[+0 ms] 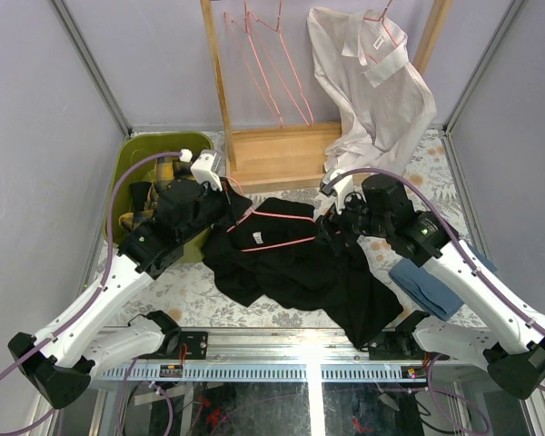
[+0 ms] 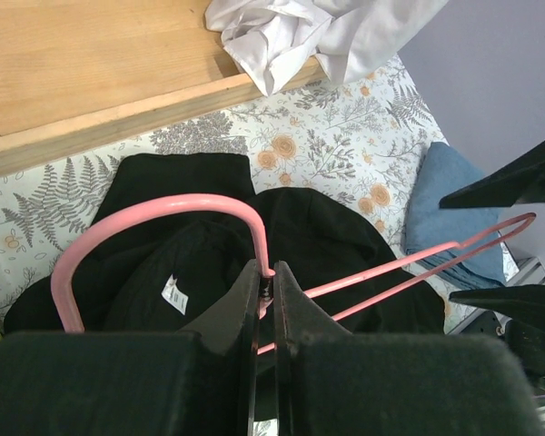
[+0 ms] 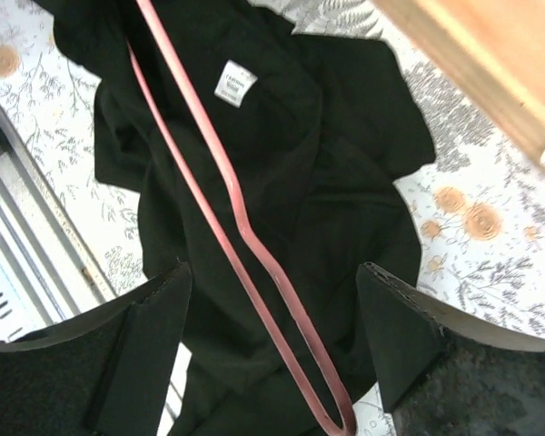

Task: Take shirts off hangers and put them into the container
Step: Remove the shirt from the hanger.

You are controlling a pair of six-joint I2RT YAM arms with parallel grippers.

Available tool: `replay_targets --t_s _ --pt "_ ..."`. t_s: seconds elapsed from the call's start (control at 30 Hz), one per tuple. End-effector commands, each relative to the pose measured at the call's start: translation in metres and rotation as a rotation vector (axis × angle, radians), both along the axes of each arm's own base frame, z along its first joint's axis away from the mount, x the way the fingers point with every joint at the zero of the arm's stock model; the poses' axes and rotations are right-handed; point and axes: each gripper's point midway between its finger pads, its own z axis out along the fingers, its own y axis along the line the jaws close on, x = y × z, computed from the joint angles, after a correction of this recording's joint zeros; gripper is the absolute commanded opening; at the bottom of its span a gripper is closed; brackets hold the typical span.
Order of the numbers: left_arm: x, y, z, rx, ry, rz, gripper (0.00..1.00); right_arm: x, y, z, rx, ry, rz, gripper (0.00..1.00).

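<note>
1. Shows a black shirt (image 1: 300, 272) lying crumpled in the middle of the table (image 1: 191, 291), collar label facing up, with a pink hanger (image 1: 282, 216) held in the air above it near the collar.
2. Has the left gripper (image 2: 265, 272) pinched tight on that hanger at the neck just below the hook, seemingly to hold it, already clear of the cloth, for the right gripper to take.
3. Has the right gripper (image 3: 272, 300) spread wide and holding nothing, hovering over the hanger's far shoulder loop and the black fabric beneath, probably poised to take one of them.
4. Places the container (image 1: 120, 191) at the left, just beside the black shirt, with yellow and dark fabric already inside; looks like a short carry from here.
5. Shows a white shirt (image 1: 368, 91) draped on a hanger of its own at the back right of the wooden rack (image 1: 216, 82), next to empty hangers (image 1: 263, 64); reads as work not yet done.
6. Shows a folded blue cloth (image 1: 427, 282) under the right arm, apart from the job.
</note>
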Motion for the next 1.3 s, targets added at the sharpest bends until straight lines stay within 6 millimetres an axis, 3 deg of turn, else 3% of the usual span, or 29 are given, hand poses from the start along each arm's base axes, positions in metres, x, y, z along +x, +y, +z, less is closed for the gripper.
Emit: replay_targets --t_s 0.0,0.07,0.27,0.33,0.37,0.5,0.57,0.77,1.07,1.27 --pt "0.001 -0.002 0.022 -0.018 -0.058 -0.023 0.0 -0.01 0.001 0.008 -0.003 0.02 0.052 0.77" --pt "0.0 -0.003 0.021 -0.016 -0.056 -0.029 0.0 -0.011 0.003 0.008 0.0 0.025 0.062 0.68" --pt "0.001 -0.002 0.019 -0.008 -0.056 -0.027 0.0 -0.011 0.006 0.019 0.039 -0.007 0.067 0.14" --pt "0.001 -0.001 0.018 -0.004 -0.052 -0.019 0.0 -0.012 0.005 0.022 0.047 -0.016 0.067 0.01" --pt "0.002 0.0 0.017 -0.003 -0.049 -0.015 0.01 -0.013 0.005 0.024 0.053 -0.016 0.069 0.0" --pt "0.002 0.003 0.011 -0.002 -0.036 0.006 0.25 -0.021 0.006 0.029 0.067 0.0 0.091 0.0" --pt "0.0 0.004 0.009 -0.006 -0.03 0.009 0.44 -0.02 0.004 0.032 0.069 -0.001 0.075 0.0" --pt "-0.008 0.011 -0.003 -0.036 -0.034 0.027 0.7 -0.014 -0.003 0.027 0.033 0.005 0.023 0.0" --pt "-0.018 0.019 -0.038 -0.051 0.01 0.05 0.76 -0.004 -0.016 0.035 0.004 -0.028 -0.062 0.0" --pt "-0.007 0.021 -0.064 -0.008 0.089 0.112 0.76 -0.019 -0.018 0.05 0.046 -0.047 -0.027 0.0"
